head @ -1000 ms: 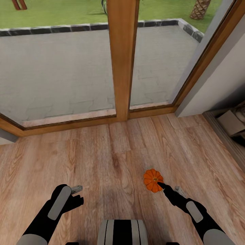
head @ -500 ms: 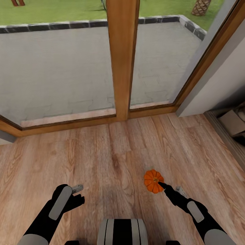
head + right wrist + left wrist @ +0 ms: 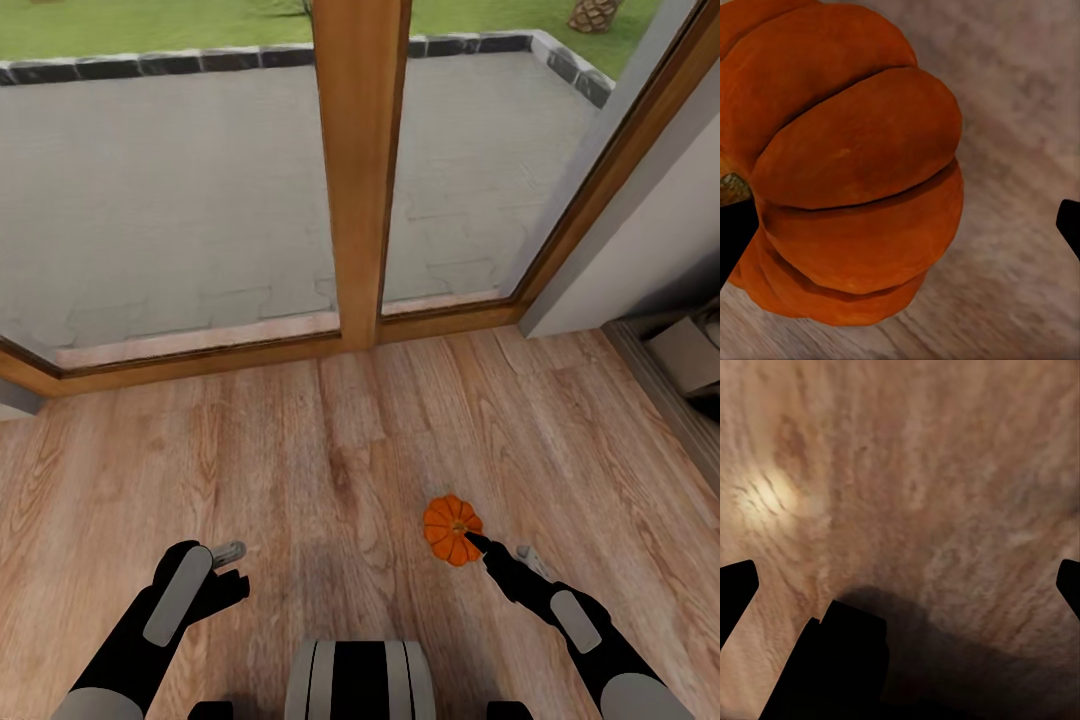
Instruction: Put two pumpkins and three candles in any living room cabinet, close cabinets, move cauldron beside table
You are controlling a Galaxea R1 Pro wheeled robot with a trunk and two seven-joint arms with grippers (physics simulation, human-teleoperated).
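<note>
Right gripper (image 3: 478, 545) at a pumpkin (image 3: 451, 528) on the floor (image 3: 330, 450).
The pumpkin lies before the window post (image 3: 358, 170); right jaws spread wide, one tip over its top by the stem. Left gripper (image 3: 900, 585) spread above bare boards, holding nothing.

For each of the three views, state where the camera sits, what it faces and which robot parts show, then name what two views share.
Head view: on the head, looking down at the wooden floor, glass doors; both arms, right gripper, left gripper.
Left wrist view: near the left gripper, facing floor; dark fingertips.
Right wrist view: near the right gripper, facing the pumpkin.
Shared: head and right wrist show the pumpkin.
</note>
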